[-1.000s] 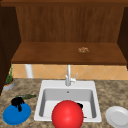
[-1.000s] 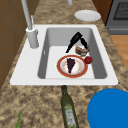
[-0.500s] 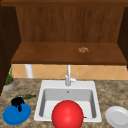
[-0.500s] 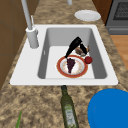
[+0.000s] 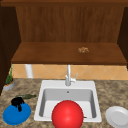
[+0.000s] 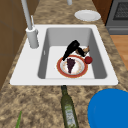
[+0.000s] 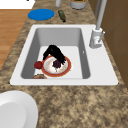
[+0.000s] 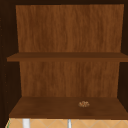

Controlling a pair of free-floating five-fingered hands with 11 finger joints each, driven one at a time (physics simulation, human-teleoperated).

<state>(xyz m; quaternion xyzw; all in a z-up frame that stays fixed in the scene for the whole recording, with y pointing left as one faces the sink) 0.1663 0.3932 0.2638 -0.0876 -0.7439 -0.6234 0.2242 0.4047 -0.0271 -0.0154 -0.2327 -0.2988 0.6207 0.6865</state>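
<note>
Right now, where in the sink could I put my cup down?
The basin floor is bare between the red-rimmed plate and the faucet wall. The counter between the sink and the white plate is free too. It is crowded where a hand and a red ball meet the red-rimmed plate.

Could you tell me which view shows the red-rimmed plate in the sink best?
The left side view: the plate lies fully visible, a dark fruit on it and a robot hand over its far edge. The right side view shows it too, partly under the hand. In the front view a red ball stands before it.
</note>
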